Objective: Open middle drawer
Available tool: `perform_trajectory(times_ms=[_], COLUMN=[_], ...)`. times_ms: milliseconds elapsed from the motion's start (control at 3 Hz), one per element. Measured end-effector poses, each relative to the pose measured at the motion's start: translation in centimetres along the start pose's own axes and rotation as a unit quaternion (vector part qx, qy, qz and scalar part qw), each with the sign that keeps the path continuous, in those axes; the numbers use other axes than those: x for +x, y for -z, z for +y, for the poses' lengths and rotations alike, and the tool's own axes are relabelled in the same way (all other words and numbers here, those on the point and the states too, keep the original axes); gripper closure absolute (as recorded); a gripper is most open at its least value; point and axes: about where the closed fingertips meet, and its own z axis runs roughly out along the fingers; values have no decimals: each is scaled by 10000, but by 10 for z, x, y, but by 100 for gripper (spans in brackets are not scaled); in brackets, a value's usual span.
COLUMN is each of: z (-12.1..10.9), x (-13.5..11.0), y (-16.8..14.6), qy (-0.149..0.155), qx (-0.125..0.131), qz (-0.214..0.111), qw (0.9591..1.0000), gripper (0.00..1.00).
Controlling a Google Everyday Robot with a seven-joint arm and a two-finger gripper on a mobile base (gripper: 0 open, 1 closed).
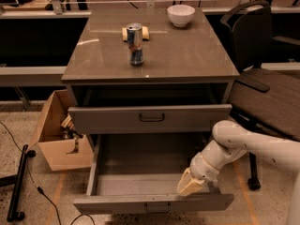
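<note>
The cabinet (187, 55) has two drawers showing. The middle drawer (117, 203), grey-brown with a small dark bar handle (157, 208), is pulled far out and its inside is bare. The uppermost drawer (108, 120) above it is slightly out. The lowest drawer is hidden beneath. My gripper (190, 186), cream-coloured at the end of a white arm, hangs above the middle drawer's front right part, over the front panel's top edge.
A drink can (136, 43), a white bowl (181, 14) and a small yellowish object (146, 32) stand on the cabinet top. An open cardboard box (56, 146) sits on the floor to the left, with a black stand and cable (18, 182). A dark chair (265, 93) stands to the right.
</note>
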Motion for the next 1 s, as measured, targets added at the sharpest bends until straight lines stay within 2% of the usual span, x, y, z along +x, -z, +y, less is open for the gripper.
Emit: perform_trajectory(times_ms=[333, 667, 1000], z=[7, 23, 25], x=[27, 57, 57], y=[55, 121, 123], qy=[-439, -921, -932], qx=[737, 1602, 1626], qz=[235, 349, 354], qw=[9960, 9822, 9816], gripper=[100, 100, 84])
